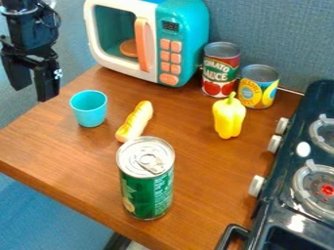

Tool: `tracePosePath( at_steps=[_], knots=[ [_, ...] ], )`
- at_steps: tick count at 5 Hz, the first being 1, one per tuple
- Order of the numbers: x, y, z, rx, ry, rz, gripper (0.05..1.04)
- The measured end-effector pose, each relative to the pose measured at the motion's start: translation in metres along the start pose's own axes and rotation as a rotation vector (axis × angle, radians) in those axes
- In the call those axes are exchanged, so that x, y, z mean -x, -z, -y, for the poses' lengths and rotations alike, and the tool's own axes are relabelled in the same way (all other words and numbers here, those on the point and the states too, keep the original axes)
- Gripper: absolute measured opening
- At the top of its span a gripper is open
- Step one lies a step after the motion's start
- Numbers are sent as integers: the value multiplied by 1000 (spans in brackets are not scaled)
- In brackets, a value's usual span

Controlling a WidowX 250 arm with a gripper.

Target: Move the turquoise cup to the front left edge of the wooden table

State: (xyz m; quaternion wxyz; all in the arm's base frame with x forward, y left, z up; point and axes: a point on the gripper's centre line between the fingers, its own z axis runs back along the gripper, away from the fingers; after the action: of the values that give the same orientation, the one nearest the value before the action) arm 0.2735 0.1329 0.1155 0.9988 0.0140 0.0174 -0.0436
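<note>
At the upper left the black gripper [32,89] hangs beyond the table's left edge, open, with nothing between its fingers. Nearest to it is an upright turquoise cup [89,111], lower and to the right, not touching. A yellow bread-like toy [135,121] lies right of the cup. In front stands a tall green can [147,183] with a silver pull-tab lid, just below the bread's lower end. A yellow pepper [229,117] is upright toward the right, in front of two cans.
A toy microwave [177,44] stands at the back, its door shut. Beside it are a tomato sauce can [220,73] and a yellow-labelled can [258,90]. A dark toy stove [297,195] with burners and knobs borders the wooden table [72,171] on the right.
</note>
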Motion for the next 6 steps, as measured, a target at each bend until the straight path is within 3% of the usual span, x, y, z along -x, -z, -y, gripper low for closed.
tracePosePath(
  at_steps=[1,2,3,4,5,6],
  knots=[
    [1,10,1,16,-10,-25,1001],
    [-19,11,6,64,-192,90,1001],
    [-23,10,3,59,-287,117,1001],
    [-29,18,-5,37,-446,97,1001],
    [-30,18,-20,-47,-657,106,1001],
    [-38,19,-16,-87,-787,107,1001]
  ],
)
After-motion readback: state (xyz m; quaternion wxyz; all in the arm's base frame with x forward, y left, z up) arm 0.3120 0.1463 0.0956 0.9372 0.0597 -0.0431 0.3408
